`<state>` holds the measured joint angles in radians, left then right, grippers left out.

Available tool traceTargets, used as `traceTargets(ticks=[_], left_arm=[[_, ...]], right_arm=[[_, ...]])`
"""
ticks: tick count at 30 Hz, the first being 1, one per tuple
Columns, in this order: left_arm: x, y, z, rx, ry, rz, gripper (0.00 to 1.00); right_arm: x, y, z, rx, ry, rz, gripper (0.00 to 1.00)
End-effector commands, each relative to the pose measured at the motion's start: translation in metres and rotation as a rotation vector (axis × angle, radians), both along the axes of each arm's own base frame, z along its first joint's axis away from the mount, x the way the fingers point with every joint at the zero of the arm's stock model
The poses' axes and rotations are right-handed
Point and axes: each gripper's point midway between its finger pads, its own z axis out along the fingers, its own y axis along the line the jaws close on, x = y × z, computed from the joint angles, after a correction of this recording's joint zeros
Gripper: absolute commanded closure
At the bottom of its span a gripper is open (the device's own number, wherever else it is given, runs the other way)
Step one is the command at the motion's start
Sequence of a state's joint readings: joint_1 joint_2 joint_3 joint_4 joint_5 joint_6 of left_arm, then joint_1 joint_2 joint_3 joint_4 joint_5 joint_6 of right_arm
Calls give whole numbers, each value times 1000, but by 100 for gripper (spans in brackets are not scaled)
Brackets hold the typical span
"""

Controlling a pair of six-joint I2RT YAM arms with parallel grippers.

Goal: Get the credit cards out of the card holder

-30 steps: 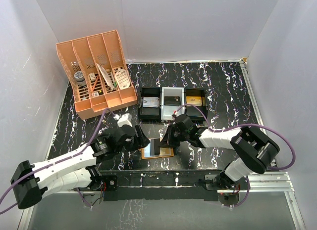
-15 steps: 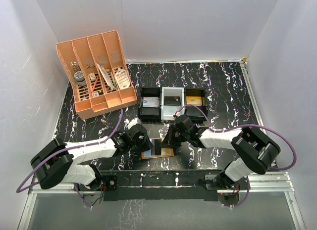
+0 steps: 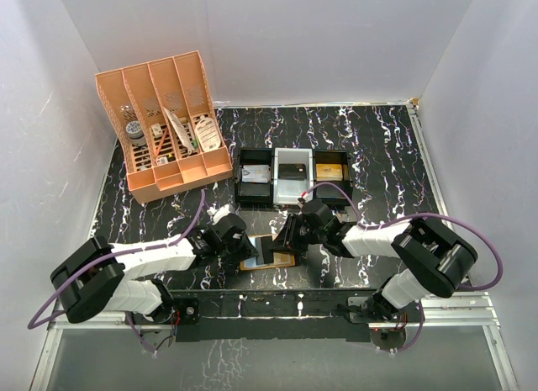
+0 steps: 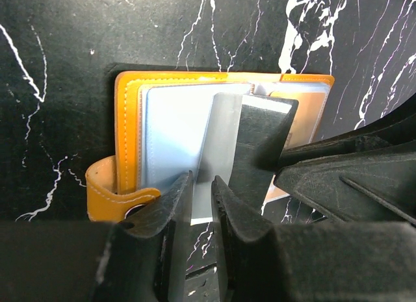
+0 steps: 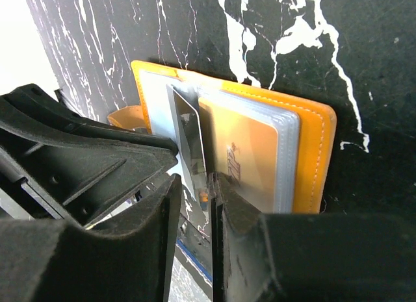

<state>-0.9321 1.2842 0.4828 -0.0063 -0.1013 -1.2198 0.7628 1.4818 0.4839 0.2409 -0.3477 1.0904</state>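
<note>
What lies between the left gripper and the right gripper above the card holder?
One credit card, raised on edge from the open card holder. The wrist views show it running into the finger gap of the left gripper and the right gripper.

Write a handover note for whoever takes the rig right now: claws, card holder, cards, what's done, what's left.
Left claw: jaws narrowly apart around a raised card; grip unconfirmed.
Right claw: around the same card, jaws narrowly apart; grip unconfirmed.
Holder: open, flat on the table between the arms.
Done: one card raised, tilted over the holder.
Left: pull it clear and set it down, then take the second card from the sleeves.
</note>
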Motion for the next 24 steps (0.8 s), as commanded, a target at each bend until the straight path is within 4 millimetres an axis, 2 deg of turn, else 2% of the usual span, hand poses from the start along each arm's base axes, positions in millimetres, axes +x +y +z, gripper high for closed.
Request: traceTargets(ticks=[1, 11, 19, 24], left_arm=[[-16, 30, -23, 108, 51, 12, 82], [-16, 31, -24, 124, 47, -2, 83], [-15, 29, -23, 114, 38, -13, 85], [-15, 29, -22, 120, 34, -16, 87]], right_arm=[[6, 11, 22, 118, -48, -5, 78], [5, 17, 22, 158, -34, 3, 77], [6, 21, 18, 163, -15, 7, 83], [6, 22, 16, 164, 5, 1, 83]])
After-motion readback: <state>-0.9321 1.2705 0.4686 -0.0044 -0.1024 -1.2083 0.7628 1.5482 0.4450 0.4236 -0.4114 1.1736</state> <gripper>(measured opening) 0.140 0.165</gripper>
